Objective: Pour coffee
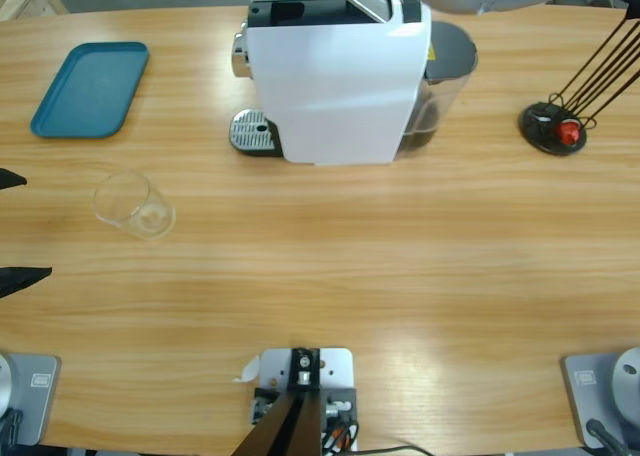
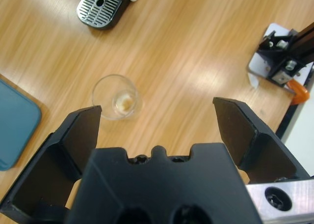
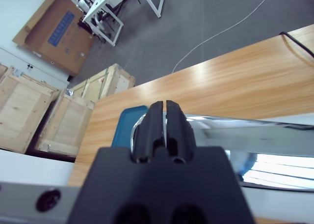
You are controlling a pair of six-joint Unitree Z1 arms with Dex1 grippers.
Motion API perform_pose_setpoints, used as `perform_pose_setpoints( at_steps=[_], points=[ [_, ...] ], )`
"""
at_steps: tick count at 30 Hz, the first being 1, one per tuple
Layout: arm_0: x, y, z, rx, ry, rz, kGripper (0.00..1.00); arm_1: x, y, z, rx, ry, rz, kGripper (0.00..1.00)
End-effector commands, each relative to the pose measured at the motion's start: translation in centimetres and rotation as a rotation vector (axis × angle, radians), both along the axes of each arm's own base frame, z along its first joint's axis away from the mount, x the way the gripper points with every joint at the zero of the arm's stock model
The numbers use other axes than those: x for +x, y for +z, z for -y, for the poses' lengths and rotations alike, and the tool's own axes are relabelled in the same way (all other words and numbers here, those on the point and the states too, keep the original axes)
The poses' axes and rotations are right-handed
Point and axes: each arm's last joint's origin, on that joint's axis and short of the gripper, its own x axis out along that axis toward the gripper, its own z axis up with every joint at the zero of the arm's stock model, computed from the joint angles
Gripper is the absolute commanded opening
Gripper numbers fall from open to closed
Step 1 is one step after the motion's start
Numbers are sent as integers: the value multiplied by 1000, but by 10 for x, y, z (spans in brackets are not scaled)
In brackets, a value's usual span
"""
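Wood-grain counter (image 1: 400,266), far left a teal tray (image 1: 90,88), far middle a white machine (image 1: 335,81), right a black capsule stand (image 1: 553,128). Glass (image 1: 133,205) near left, no coffee visible inside. Left fingers (image 2: 98,126) apart above glass; right fingers (image 3: 166,121) together over machine's silver lever (image 3: 255,135). Beyond: grey floor, wooden crates (image 3: 64,116).

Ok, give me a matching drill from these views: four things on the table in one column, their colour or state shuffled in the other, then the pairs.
Things:
1. tray
2. glass
3. coffee machine
4. left gripper

States:
A. white body, lever raised at the top
B. jaws wide open, nothing between them
C. teal, lying flat near a table corner
D. clear, standing alone on the wood, no dark liquid in it

Pairs: 1-C, 2-D, 3-A, 4-B
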Motion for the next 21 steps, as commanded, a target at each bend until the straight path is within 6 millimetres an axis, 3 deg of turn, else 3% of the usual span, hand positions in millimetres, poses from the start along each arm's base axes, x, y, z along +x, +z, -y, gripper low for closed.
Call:
perform_pose_setpoints(
  at_steps=[1,9,21],
  points=[
    [0,-3,1,7,-15,2,991,-4,-100,-41,-209,66,-142,0],
    [4,-2,5,11,-15,-2,991,-5,-127,-48,-274,74,-187,0],
    [2,-2,3,8,-15,-1,991,-11,-138,-44,-364,81,-240,0]
  ],
)
